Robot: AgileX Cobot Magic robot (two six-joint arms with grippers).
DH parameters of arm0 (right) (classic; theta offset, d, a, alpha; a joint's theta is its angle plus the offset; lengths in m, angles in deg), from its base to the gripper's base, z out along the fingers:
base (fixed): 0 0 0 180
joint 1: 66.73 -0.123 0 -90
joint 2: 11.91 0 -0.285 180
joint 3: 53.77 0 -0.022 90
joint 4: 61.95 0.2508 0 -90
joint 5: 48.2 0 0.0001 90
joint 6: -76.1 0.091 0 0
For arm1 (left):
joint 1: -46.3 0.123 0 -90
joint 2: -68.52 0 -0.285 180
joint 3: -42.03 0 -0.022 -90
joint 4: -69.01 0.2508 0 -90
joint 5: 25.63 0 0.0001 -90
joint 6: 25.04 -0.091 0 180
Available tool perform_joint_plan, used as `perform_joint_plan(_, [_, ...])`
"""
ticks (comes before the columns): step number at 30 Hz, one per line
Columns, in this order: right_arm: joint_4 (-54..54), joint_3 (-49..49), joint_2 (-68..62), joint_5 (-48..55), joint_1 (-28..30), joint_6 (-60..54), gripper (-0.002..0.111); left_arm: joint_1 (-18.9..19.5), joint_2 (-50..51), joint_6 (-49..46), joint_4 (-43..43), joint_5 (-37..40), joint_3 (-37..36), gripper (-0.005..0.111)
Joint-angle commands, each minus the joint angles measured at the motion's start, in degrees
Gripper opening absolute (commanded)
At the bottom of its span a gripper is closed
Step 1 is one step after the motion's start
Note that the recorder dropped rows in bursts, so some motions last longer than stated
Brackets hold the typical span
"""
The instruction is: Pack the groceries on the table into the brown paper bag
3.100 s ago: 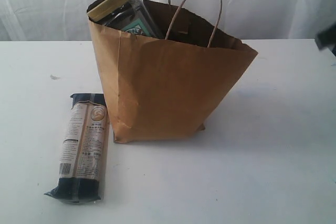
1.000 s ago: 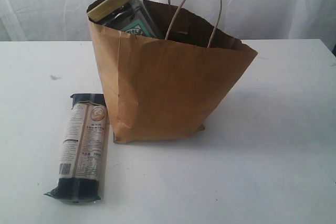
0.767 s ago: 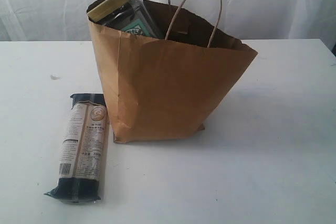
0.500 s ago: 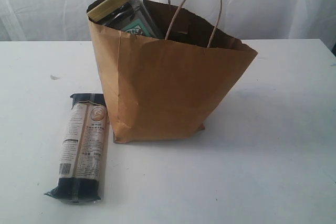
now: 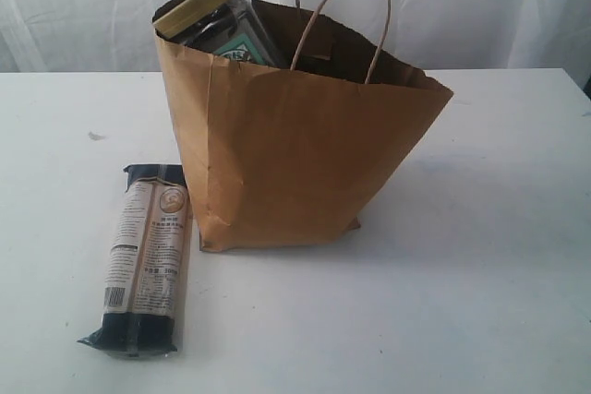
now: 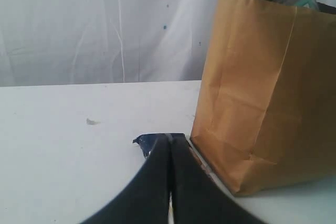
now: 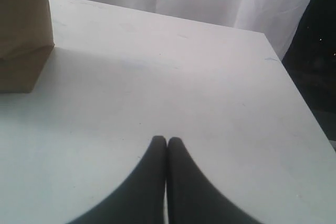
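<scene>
The brown paper bag point(image 5: 295, 159) stands upright on the white table point(image 5: 480, 274), its handles up. A tan-lidded jar point(image 5: 199, 5) leans out of its top left corner. A long dark-blue and beige packet point(image 5: 146, 256) lies flat on the table just left of the bag. Neither gripper shows in the exterior view. In the left wrist view my left gripper point(image 6: 170, 141) is shut and empty, its tips above the packet's dark end point(image 6: 152, 141), beside the bag point(image 6: 268, 87). My right gripper point(image 7: 167, 140) is shut and empty over bare table point(image 7: 157, 77), the bag's corner point(image 7: 23, 30) off to one side.
A white curtain point(image 5: 462, 6) hangs behind the table. A small crumb point(image 5: 96, 136) lies on the table left of the bag. The table's right edge point(image 7: 302, 108) drops off to a dark floor.
A dark arm part at the right edge earlier has left the exterior view. Since the earlier pictures my right gripper has moved across and down.
</scene>
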Motion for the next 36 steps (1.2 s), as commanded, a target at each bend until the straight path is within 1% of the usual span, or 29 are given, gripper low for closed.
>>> perform_joint_plan(1, [0.2, 0.28, 0.3, -0.15, 0.09, -0.05, 0.0, 0.09, -0.19, 0.04, 0.52, -0.36, -0.13, 0.0])
perform_joint_plan(9, [0.2, 0.28, 0.3, -0.15, 0.09, -0.05, 0.0, 0.09, -0.19, -0.26, 0.52, 0.33, -0.13, 0.0])
perform_joint_plan(11, [0.2, 0.28, 0.3, -0.15, 0.09, -0.05, 0.0, 0.09, -0.19, -6.58, 0.52, 5.16, -0.13, 0.0])
perform_joint_plan(13, [0.2, 0.28, 0.3, -0.15, 0.09, -0.05, 0.0, 0.09, -0.19, -7.39, 0.49, 9.67, -0.13, 0.0])
perform_joint_plan(14, [0.2, 0.28, 0.3, -0.15, 0.09, -0.05, 0.0, 0.09, -0.19, -7.39, -1.57, 11.38, -0.13, 0.0])
perform_joint_plan(16, [0.2, 0.28, 0.3, -0.15, 0.09, -0.05, 0.0, 0.09, -0.19, -7.39, -8.92, 15.4, -0.01, 0.0])
perform_joint_plan(20, [0.2, 0.28, 0.3, -0.15, 0.09, -0.05, 0.0, 0.09, -0.19, -7.67, -21.51, 19.28, 4.68, 0.0])
perform_joint_plan(22, [0.2, 0.28, 0.3, -0.15, 0.09, -0.05, 0.0, 0.09, -0.19, -7.67, -23.34, 19.73, 7.78, 0.0])
perform_joint_plan(28, [0.2, 0.28, 0.3, -0.15, 0.09, -0.05, 0.0, 0.09, -0.19, -7.81, -23.34, 19.82, 16.63, 0.0])
perform_joint_plan(32, [0.2, 0.28, 0.3, -0.15, 0.09, -0.05, 0.0, 0.09, -0.19, -8.7, -23.67, 19.14, 20.9, 0.0])
perform_joint_plan(34, [0.2, 0.28, 0.3, -0.15, 0.09, -0.05, 0.0, 0.09, -0.19, -8.7, -26.05, 16.67, 22.48, 0.0])
perform_joint_plan(36, [0.54, 0.28, 0.3, -0.14, 0.09, 0.57, 0.0, 0.09, -0.19, -8.62, -31.71, 11.87, 23.78, 0.0])
